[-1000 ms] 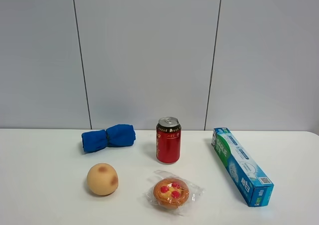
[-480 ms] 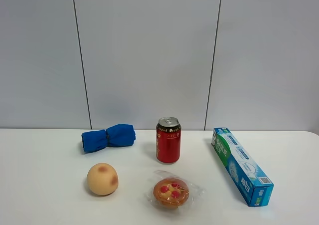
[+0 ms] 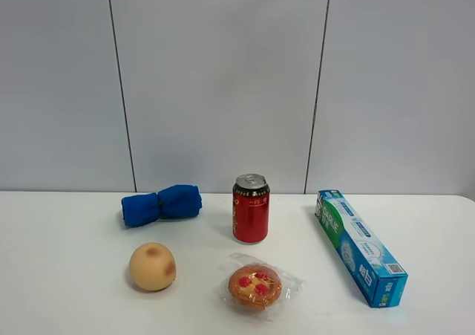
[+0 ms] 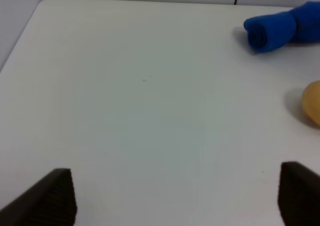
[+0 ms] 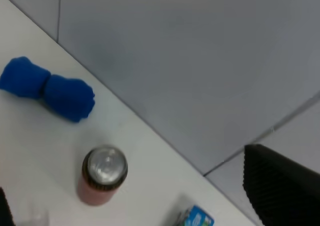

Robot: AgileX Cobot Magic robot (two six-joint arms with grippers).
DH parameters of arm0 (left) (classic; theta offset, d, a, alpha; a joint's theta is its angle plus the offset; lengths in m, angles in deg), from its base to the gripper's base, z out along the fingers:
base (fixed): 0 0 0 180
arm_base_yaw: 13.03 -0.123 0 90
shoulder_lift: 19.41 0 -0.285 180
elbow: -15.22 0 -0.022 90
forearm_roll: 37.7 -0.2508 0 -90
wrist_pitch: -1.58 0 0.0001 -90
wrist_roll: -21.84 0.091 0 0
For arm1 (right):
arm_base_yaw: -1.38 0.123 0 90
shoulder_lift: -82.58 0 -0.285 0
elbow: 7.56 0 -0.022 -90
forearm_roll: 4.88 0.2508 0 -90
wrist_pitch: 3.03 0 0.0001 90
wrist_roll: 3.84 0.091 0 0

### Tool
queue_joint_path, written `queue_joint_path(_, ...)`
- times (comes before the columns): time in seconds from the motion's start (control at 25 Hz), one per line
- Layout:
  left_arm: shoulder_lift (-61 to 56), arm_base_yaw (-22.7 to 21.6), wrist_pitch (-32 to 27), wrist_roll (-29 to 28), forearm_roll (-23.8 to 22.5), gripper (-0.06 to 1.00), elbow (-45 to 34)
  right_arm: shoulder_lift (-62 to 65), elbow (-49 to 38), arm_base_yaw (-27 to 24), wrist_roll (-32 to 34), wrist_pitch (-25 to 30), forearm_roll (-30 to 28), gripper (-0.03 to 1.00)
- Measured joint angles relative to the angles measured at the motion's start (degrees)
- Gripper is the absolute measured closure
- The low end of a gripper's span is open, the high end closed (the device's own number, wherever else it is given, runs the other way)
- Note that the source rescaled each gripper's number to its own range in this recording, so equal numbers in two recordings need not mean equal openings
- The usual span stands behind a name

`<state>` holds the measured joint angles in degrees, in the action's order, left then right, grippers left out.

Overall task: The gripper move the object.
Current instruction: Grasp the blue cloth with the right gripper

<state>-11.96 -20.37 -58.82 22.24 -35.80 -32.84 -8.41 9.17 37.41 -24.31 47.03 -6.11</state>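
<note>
Left gripper (image 4: 175, 173) and right gripper (image 5: 125, 176): dark jaws wide apart, empty; cylindrical metal can (image 3: 251, 209) upright on smooth tabletop (image 3: 67, 275).

1. The bench (image 3: 59, 290) is a plain white, matte top that runs straight back to meet the wall.
2. The wall (image 3: 223, 90) is made of smooth, pale grey panels.
3. Thin dark seams (image 3: 119, 82) run upright between the panels.
4. The light is soft and even, leaving only faint shadows on the bench.

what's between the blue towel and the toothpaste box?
The red can, upright, apart from both the blue towel and toothpaste box; exterior high view shows it.
</note>
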Motion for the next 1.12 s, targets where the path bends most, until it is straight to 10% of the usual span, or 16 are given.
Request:
queue_joint_path(0.4,0.0,0.0,0.0,0.0,0.0,-0.06,0.0,-33.4,32.5,4.9,-2.5,13.2,-5.4,-0.02)
queue_joint_path(1.12,0.0,0.0,0.0,0.0,0.0,-0.06,0.0,-49.4,34.6,4.9,-21.0,3.8,-5.0,-0.02)
